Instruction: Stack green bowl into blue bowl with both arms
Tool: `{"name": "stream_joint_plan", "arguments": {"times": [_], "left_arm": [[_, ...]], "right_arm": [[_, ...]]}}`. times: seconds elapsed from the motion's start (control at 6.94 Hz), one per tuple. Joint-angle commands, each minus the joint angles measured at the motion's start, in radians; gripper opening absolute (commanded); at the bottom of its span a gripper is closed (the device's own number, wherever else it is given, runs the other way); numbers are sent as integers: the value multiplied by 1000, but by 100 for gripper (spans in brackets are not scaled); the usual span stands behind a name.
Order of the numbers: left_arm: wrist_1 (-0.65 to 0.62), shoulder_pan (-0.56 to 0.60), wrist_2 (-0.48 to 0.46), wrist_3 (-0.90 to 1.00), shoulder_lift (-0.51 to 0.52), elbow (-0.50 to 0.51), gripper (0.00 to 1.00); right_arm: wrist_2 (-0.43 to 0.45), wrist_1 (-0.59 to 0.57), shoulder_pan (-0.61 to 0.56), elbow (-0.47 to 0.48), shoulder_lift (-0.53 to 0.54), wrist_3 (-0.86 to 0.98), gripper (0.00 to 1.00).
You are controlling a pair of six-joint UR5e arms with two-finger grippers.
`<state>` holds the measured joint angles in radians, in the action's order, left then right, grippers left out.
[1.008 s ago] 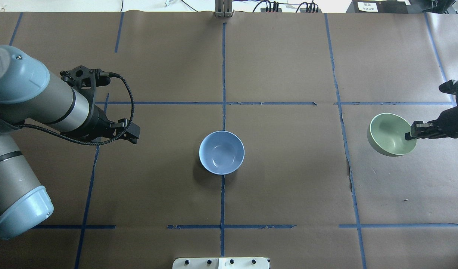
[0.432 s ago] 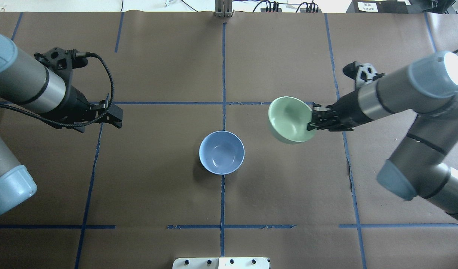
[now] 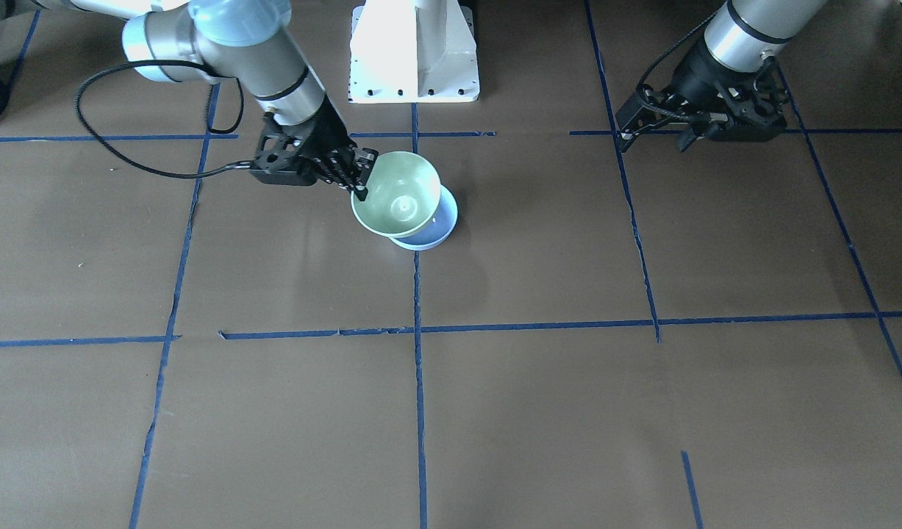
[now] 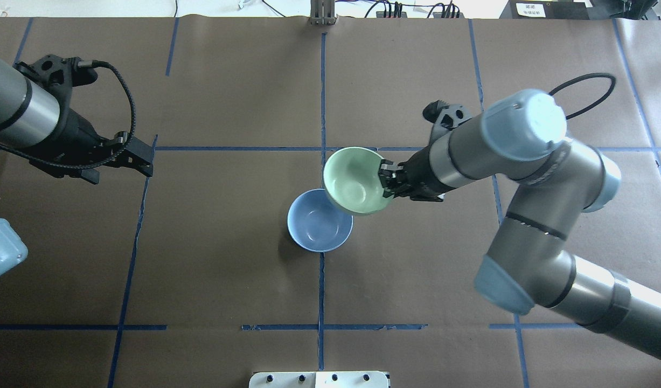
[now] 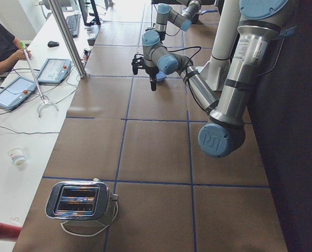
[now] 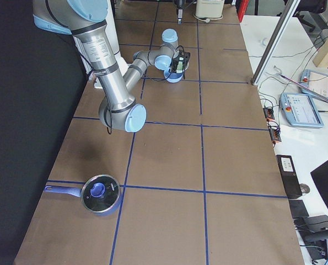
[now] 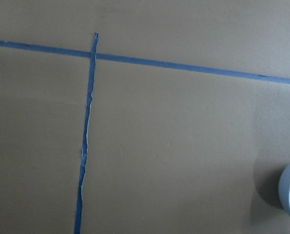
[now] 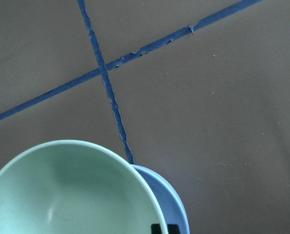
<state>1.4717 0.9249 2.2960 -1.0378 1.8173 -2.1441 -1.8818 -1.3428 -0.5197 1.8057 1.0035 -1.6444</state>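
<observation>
Closest to the robot, the blue bowl (image 4: 314, 229) sits upright on the brown paper-covered table (image 4: 416, 280), on a blue tape line (image 4: 321, 285). It is in the same place as a second ago.

Just beyond it, the green bowl (image 4: 353, 180) is held in the air, mouth up. From overhead its edge overlaps the far right part of the blue bowl's rim. The right gripper (image 4: 387, 183) is clamped on the green bowl's rim, one finger inside and one outside. A second ago this bowl hung at the table's far right edge; it has since been carried across to the centre. The right wrist view shows the blue rim peeking out from under the green bowl.

Farther off, at the table's left side, the left gripper (image 4: 141, 159) holds nothing and has drawn back from the centre. Its jaws are wide open.

The carry looks nearly finished. The green bowl probably needs centring over the blue one, then lowering and letting go.
</observation>
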Motion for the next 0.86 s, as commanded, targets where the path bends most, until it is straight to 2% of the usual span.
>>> {"name": "stream_joint_plan", "arguments": {"times": [0.0,0.72], "left_arm": [[4,14,33,-4,-10,0,100],[6,15,34,-14,-1,-5,100]], "right_arm": [[85,-33,59,-54,-43,-38,0],[119,-41,85,-52,-23,-46,0]]}}
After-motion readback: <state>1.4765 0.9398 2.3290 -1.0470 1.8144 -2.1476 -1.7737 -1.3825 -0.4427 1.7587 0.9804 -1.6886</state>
